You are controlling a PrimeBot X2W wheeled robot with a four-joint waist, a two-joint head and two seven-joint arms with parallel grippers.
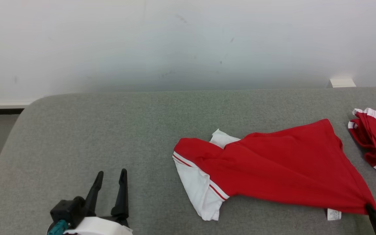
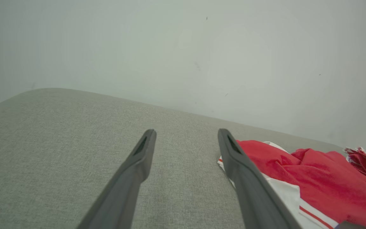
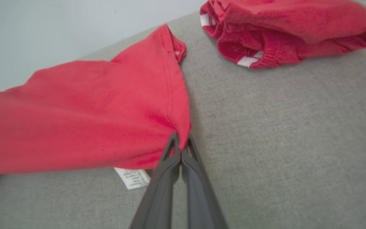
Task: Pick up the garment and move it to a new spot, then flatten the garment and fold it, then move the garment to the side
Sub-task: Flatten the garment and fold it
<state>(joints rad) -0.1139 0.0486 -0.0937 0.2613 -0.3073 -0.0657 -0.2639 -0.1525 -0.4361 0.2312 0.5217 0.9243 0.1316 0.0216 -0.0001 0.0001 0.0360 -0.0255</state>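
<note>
Right end effector (image 3: 180,143), fingers clenched on the near right hem corner of the red garment (image 3: 91,111); the cloth puckers into the pinch, and a white care label (image 3: 132,178) lies just beside the tips. The step in hand is judged to be the pick-up for moving the garment to a new spot. To do it well, the lift should probably be steady and high enough for the white-trimmed sleeve end to clear the grey fabric surface (image 1: 77,130) before any sideways travel, since a single-corner hold is likely to let the body trail and bunch. The carry is best directed toward the bare area at the left, away from the second red bundle (image 1: 375,137) near the right edge. The left end effector (image 1: 111,173), fingers spread and holding nothing, hovers over bare surface and could take a second corner. From the pinch the garment extends up and leftward in the head view, lying rumpled on the surface, its white sleeve at the far end, well apart from the left end effector.
</note>
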